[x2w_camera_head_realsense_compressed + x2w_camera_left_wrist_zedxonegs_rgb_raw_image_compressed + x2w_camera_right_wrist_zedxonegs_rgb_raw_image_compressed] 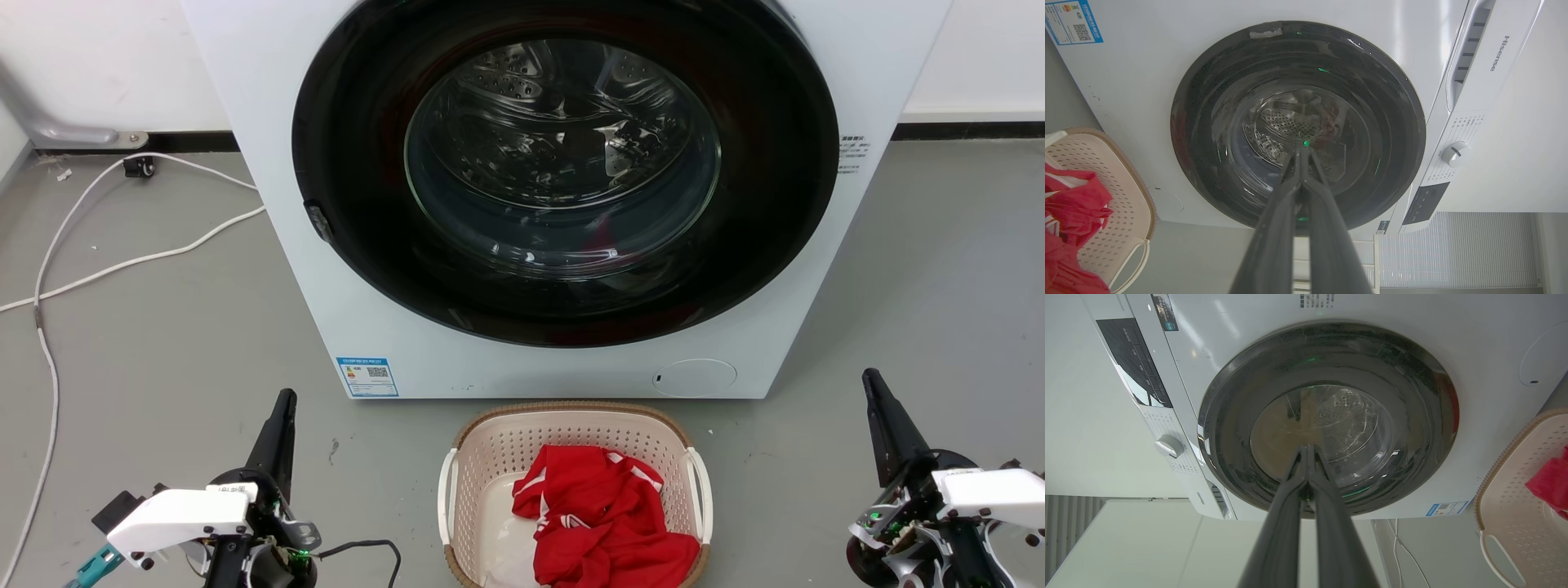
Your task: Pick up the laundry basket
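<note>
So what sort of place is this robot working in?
Probably a laundry area, maybe a test room set up as one: a white front-loading washing machine stands by the wall, and a beige laundry basket holding a red garment sits on the grey floor right before it.

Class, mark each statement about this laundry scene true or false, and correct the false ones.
1. The laundry basket sits on the floor in front of the washing machine. True.
2. It holds blue towels. False: it holds red clothing.
3. The left end effector grips a basket handle. False: it is apart from the basket, shut on nothing.
4. The right end effector is shut. True.
5. A white cable lies on the floor. True.
</note>
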You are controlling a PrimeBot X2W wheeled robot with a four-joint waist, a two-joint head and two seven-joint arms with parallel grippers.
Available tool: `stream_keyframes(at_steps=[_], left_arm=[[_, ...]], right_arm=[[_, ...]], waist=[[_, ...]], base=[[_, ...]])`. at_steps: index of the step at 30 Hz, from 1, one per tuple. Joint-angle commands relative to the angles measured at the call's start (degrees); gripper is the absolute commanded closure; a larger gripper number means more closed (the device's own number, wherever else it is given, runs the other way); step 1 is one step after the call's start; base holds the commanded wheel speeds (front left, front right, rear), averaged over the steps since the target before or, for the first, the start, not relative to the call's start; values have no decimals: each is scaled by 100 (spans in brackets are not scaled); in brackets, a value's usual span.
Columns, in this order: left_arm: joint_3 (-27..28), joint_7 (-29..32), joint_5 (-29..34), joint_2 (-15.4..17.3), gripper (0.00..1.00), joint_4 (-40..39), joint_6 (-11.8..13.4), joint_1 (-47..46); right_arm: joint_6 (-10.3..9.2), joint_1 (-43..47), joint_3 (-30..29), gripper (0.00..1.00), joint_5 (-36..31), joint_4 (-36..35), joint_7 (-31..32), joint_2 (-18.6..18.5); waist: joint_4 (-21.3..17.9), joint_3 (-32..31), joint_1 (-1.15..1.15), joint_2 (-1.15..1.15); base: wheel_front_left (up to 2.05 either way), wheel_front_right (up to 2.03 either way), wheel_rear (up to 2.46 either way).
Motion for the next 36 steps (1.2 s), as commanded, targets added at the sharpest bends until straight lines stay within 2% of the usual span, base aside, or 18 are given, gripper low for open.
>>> stream_keyframes(at_steps=[1, 9, 10, 17, 22, 28, 36], left_arm=[[20, 14, 26, -3, 100, 6, 0, -57], [1, 0, 0, -1, 100, 0, 0, 0], [-9, -3, -1, -3, 0, 21, 0, 12], [-247, -180, 8, -12, 0, 28, 0, 56], [-422, -324, 243, -11, 0, -21, 0, 65], [-586, -483, 1029, 8, 0, -49, 0, 84], [-643, -677, 2183, -7, 0, -188, 0, 184]], right_arm=[[2, -74, -7, 100, -11, 9, 15, 19], [0, 0, -1, 100, -2, 0, -1, 1], [1, 14, 5, 0, -2, 19, -3, 1], [0, 168, 153, 0, -133, -46, -183, 6], [0, 265, 222, 0, -393, -128, -325, 6], [0, 373, 229, 0, -983, -247, -483, 6], [0, 495, 252, 0, -2134, -436, -672, 6]], waist=[[0, 0, 0, 0], [0, 0, 0, 0], [0, 0, 0, 0], [-1, -3, 0, 0], [3, -11, 0, 0], [17, -27, 0, 0], [42, -56, 0, 0]], base=[[0, 0, 0], [0, 0, 0], [0, 0, 0], [0, 0, 0], [0, 0, 0], [0, 0, 0], [0, 0, 0]])
